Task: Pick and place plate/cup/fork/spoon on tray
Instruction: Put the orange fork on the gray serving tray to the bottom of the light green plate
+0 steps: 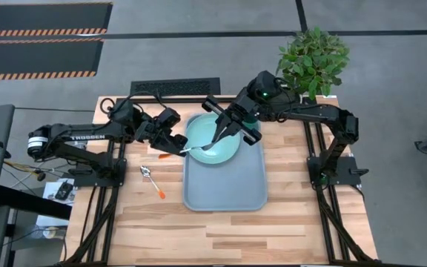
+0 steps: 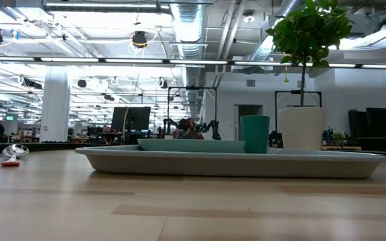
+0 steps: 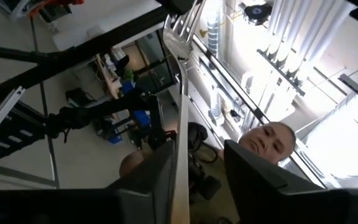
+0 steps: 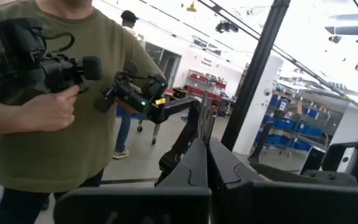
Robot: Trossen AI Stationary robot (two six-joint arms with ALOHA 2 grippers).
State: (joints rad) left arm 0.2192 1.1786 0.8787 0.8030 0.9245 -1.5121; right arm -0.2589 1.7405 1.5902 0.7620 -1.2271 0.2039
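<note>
The plate [image 1: 221, 148] lies on the far end of the tray [image 1: 224, 189]. In the low view the cup [image 2: 254, 134] stands upright behind the plate; in the high view my right arm covers most of it. The spoon [image 1: 151, 182] lies flat on the table left of the tray. The fork [image 1: 199, 148] hangs in the air over the plate's left rim, between both grippers. My right gripper [image 1: 216, 141] is shut at its tine end. My left gripper [image 3: 197, 180] is open, its fingers on either side of the fork's shaft [image 3: 182, 124]. My left gripper has the fork's shaft [image 3: 180, 168] running along the inner face of one finger [image 3: 148, 186]; whether they touch I cannot tell. My right gripper is shut on the fork's tine end [image 3: 178, 28], coming from the table's far right and about level. The fork is lifted clear, roughly level.
A plant in a white pot [image 1: 313, 59] stands at the table's far right corner, and a keyboard [image 1: 175, 89] lies beyond the far edge. A person [image 4: 48, 112] holding a device stands at the table's near side. The near half of the tray and table is bare.
</note>
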